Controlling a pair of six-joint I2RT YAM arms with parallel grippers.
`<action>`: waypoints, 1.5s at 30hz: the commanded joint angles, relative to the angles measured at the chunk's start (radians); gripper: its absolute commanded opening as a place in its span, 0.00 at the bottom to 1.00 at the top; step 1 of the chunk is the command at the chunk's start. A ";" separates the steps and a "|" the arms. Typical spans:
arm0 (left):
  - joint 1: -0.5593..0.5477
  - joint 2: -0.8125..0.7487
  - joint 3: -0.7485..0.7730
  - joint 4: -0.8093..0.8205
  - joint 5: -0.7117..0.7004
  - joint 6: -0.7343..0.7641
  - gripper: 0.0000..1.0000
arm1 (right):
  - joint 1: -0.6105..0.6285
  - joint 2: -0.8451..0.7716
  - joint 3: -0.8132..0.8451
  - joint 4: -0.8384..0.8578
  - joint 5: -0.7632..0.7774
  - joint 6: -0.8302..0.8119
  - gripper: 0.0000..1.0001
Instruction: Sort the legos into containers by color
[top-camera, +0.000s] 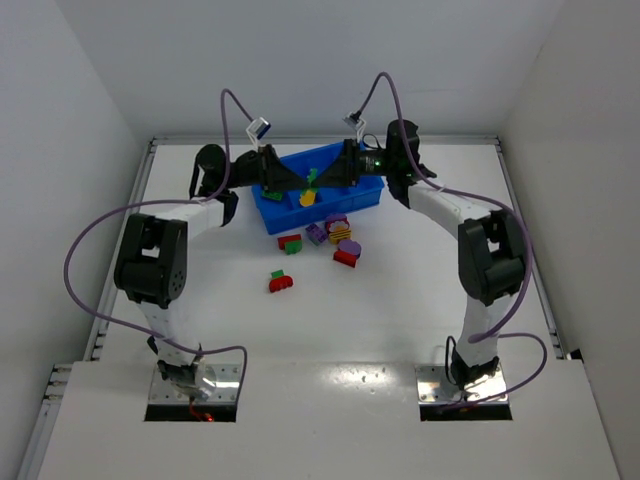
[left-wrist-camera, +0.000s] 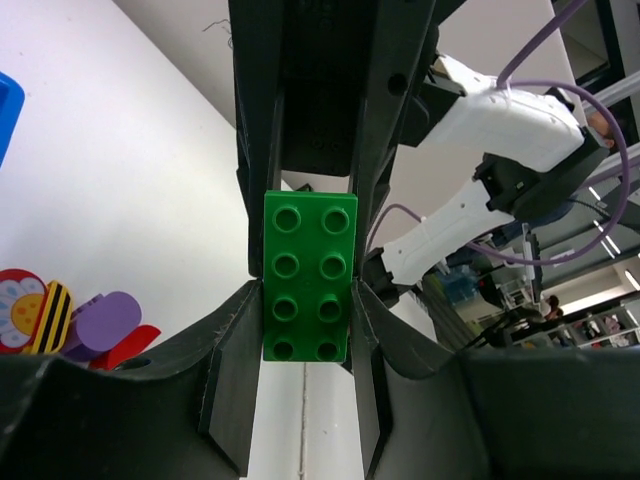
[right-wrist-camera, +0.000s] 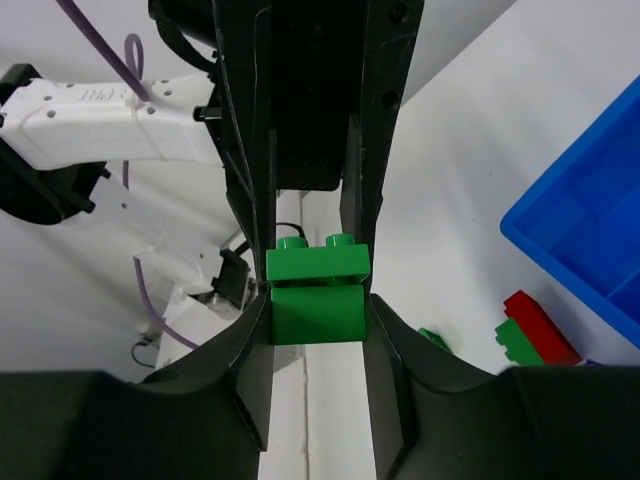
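My left gripper (top-camera: 297, 181) and right gripper (top-camera: 327, 176) meet tip to tip above the blue tray (top-camera: 371, 194). Between them is a green lego (top-camera: 312, 177). In the left wrist view my left gripper (left-wrist-camera: 305, 305) is shut on a green eight-stud brick (left-wrist-camera: 308, 275), with the right gripper's fingers gripping its far end. In the right wrist view my right gripper (right-wrist-camera: 318, 312) is shut on two stacked green bricks (right-wrist-camera: 317, 290), with the left gripper's fingers behind them. A yellow lego (top-camera: 308, 198) lies in the tray.
Loose pieces lie on the white table in front of the tray: red-green (top-camera: 290, 242), purple (top-camera: 316, 233), yellow-striped (top-camera: 338, 230), purple-red (top-camera: 347, 252), green (top-camera: 277, 273), red (top-camera: 281, 285). White walls enclose the table on three sides.
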 joint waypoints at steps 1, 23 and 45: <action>0.006 0.001 0.043 0.073 -0.024 0.003 0.15 | 0.011 -0.039 0.013 -0.048 -0.019 -0.083 0.19; 0.141 -0.034 0.243 -0.931 -0.579 0.810 0.15 | -0.056 -0.177 -0.017 -0.506 0.184 -0.505 0.03; 0.057 0.023 0.206 -1.076 -0.997 0.808 0.56 | -0.056 -0.080 0.095 -0.537 0.294 -0.523 0.03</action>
